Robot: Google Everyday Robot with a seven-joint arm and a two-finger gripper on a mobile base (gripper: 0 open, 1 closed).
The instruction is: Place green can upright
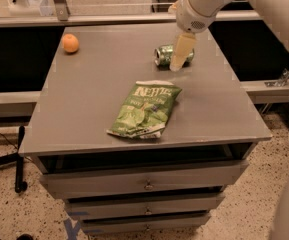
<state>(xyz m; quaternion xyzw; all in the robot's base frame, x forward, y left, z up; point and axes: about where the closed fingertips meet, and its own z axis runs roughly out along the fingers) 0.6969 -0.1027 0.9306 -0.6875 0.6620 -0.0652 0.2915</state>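
Gripper (178, 59) hangs over the far right part of the grey table (84, 109), its pale tip reaching down in front of the green can (163, 55). Open or closed: cannot tell from this angle.

Green can lies on its side, not upright. It sits directly behind and under the gripper tip, not touching it; the tip is still several cm above. Long axis runs roughly across the view, left to right, with a slight tilt. Silver end faces view-left and pokes out past the tip on that side; a smaller bit shows on the other.

Judgement: the grasp turns on that axis. The gripper would need to close across the can's round body, at right angles to its length, then swing it a quarter turn so one silver end meets the table.

Count:
- green can: one
- gripper: one, on the single arm
- chip bag (145, 109): one, flat, toward the camera and view-left of the gripper, well apart
- orange (70, 43): one, far to view-left of the gripper, near the table's back corner
- drawer fronts under the table: three
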